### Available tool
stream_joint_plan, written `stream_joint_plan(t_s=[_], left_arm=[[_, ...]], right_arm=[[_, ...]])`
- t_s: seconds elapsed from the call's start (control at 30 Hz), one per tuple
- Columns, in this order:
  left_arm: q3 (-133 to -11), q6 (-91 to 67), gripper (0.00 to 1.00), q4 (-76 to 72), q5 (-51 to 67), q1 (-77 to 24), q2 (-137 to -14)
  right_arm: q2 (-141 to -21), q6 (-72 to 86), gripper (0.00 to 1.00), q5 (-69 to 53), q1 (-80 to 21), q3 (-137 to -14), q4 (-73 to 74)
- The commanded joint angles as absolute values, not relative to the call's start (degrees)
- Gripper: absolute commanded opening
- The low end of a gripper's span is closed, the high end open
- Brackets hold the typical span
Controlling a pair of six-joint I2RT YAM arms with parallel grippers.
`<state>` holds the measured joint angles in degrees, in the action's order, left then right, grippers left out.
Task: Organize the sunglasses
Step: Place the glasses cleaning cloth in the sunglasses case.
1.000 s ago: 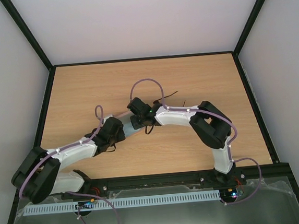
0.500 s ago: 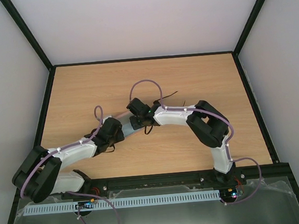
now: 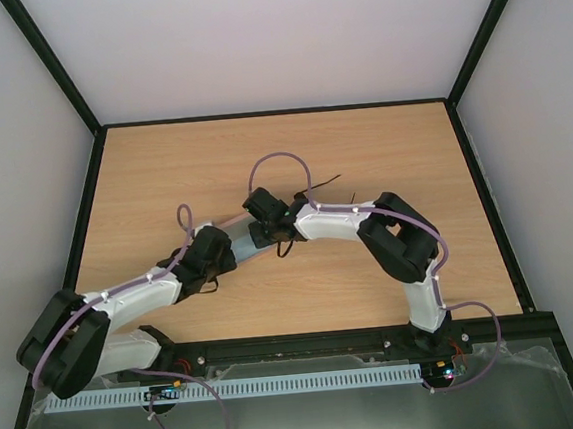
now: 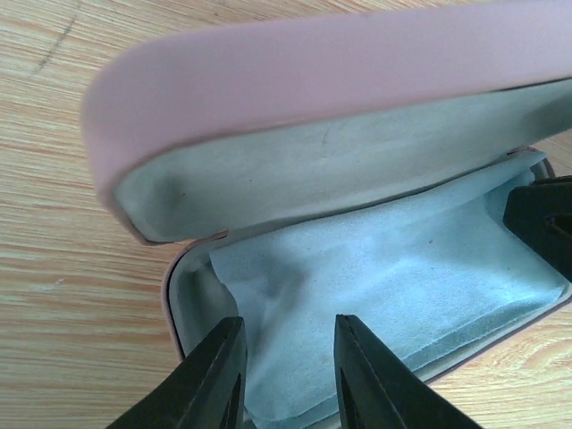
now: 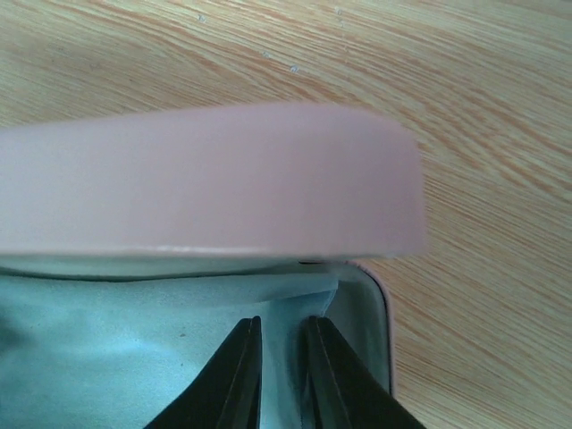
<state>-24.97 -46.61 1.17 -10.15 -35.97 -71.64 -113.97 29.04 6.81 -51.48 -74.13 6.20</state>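
Note:
The pink case (image 3: 243,240) lies open in the middle of the table between my two grippers. Its lid (image 4: 313,80) stands raised over the base in both wrist views (image 5: 197,179). The light blue cloth (image 4: 402,268) lines the inside of the base and also shows in the right wrist view (image 5: 107,349). My left gripper (image 4: 288,329) is open over the cloth at one end of the case. My right gripper (image 5: 281,329) is narrowly open over the cloth at the other end, and one of its fingers (image 4: 541,214) shows in the left wrist view. The sunglasses are hidden.
The wooden table (image 3: 381,146) has black rails along its edges. A thin dark wire (image 3: 324,183) pokes out beside the right wrist; I cannot tell what it is. Both arms cross the near half of the table.
The left arm's elbow has swung a little to the left and nearer. The right wrist has edged slightly left. Both grippers stay at the case.

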Motion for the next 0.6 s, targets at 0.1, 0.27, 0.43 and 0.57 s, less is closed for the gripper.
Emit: stream_joint_plan(t_s=[0.1, 0.27, 0.43, 0.57], left_arm=[[-24.84, -46.58, 0.35, 4.88, -11.64, -35.68, -68.51], [-24.95, -46.74, 0.37, 5.87, -10.81, -35.75, -65.70], [-26.30, -46.26, 0.26, 5.38, -8.73, -35.84, -65.74], [-26.63, -46.50, 0.13, 2.95, -6.47, -36.10, -67.07]], right_arm=[[-109.91, 29.36, 0.23, 8.79, -51.26, -72.47, 8.49], [-106.94, 28.97, 0.24, 6.49, -51.30, -71.26, 7.69], [-107.23, 28.68, 0.19, 2.96, -51.68, -71.45, 5.82], [-109.21, 29.20, 0.14, -0.35, -52.00, -71.52, 3.71]])
